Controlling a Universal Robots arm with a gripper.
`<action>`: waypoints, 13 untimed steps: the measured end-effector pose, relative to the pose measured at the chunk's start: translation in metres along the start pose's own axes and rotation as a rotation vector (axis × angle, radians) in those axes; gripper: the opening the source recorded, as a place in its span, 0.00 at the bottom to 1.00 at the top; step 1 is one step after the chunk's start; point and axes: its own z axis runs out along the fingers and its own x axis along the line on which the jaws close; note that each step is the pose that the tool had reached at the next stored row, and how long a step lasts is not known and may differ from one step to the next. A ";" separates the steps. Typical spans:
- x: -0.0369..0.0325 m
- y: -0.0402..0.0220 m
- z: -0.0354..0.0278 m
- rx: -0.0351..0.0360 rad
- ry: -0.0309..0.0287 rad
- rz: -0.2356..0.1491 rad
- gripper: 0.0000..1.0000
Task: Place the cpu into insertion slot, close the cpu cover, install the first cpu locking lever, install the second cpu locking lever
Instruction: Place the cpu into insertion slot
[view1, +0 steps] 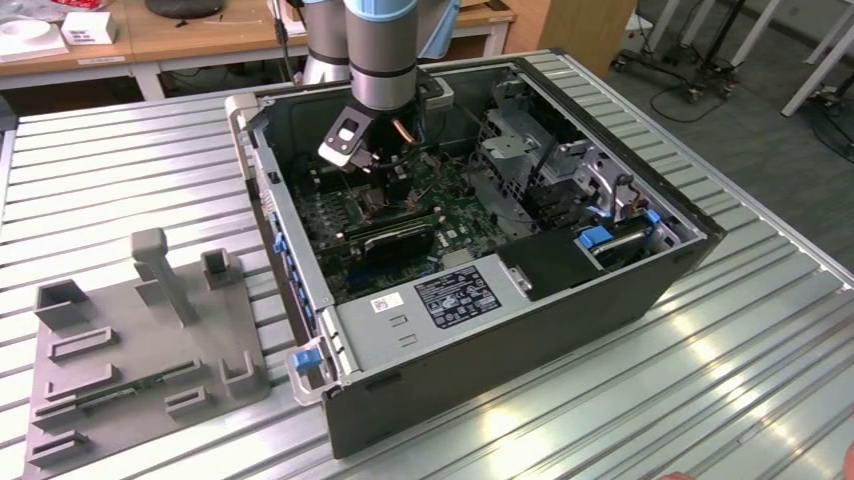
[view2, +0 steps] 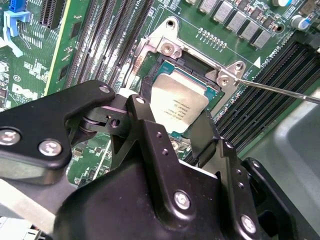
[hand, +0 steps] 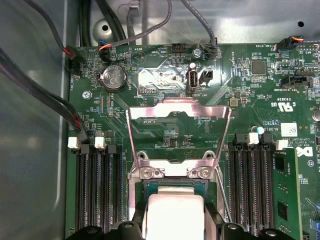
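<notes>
Black two-finger gripper (view2: 172, 122) pinched the small silvery-tan square cpu (view2: 181, 100) over the black square insertion slot (view2: 196, 61); a skewed drop could have bent its contacts.

You work under bright, even overhead room light. In the exterior view it lays long white glare streaks across the ribbed silver metal table (view1: 727, 345), while the inside of the open dark grey computer case (view1: 561, 340) sits in shadow. In the second wrist view the flat, square, silvery-tan cpu (view2: 182, 100) shines pale. In the first wrist view the thin silvery metal cpu cover (hand: 177, 106) gleams softly.
</notes>
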 end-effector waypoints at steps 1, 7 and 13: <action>0.0001 0.0000 0.0000 0.0000 0.0001 0.000 0.54; 0.0001 0.0002 -0.0022 -0.0002 0.0003 0.000 0.54; 0.0001 0.0000 -0.0029 -0.0028 0.0003 -0.001 0.54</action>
